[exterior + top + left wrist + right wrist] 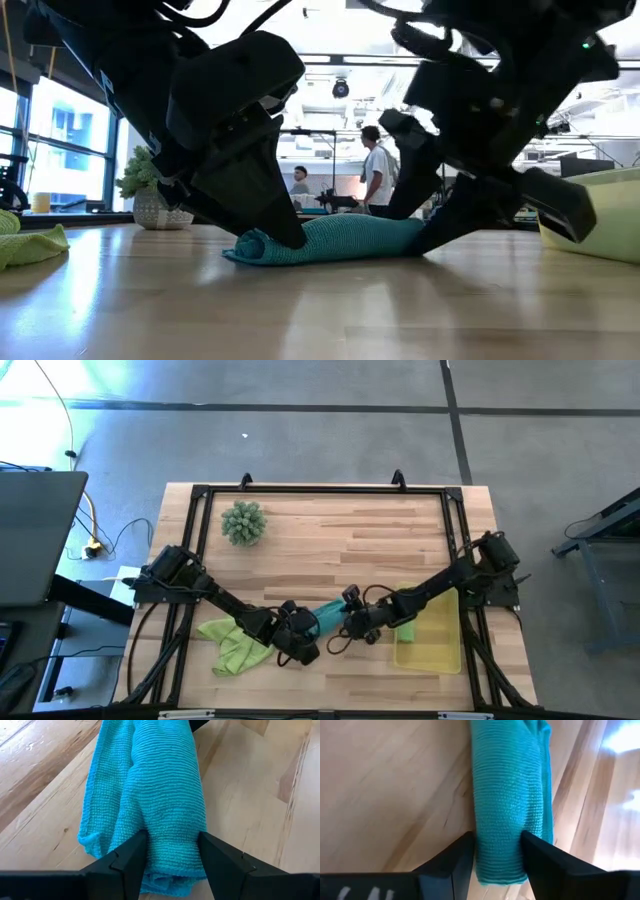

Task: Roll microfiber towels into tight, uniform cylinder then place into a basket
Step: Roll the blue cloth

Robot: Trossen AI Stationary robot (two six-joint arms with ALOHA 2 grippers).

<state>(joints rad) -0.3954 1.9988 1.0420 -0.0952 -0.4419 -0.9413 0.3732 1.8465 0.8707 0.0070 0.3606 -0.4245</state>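
holding a green towel [408, 628], yellow basket [430, 652], teal roll [340, 240] outside

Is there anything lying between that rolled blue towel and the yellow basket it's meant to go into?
Nothing visible does. The rolled teal towel lies on bare wood beside the basket, with only the right gripper at its end. A green towel already lies in the basket.

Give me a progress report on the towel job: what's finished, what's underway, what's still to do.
Done: one green rolled towel already lies in the basket. In hand: the teal towel is rolled on the table, the left gripper and right gripper each straddling an end. Left: basket this roll, then roll the crumpled green towel.
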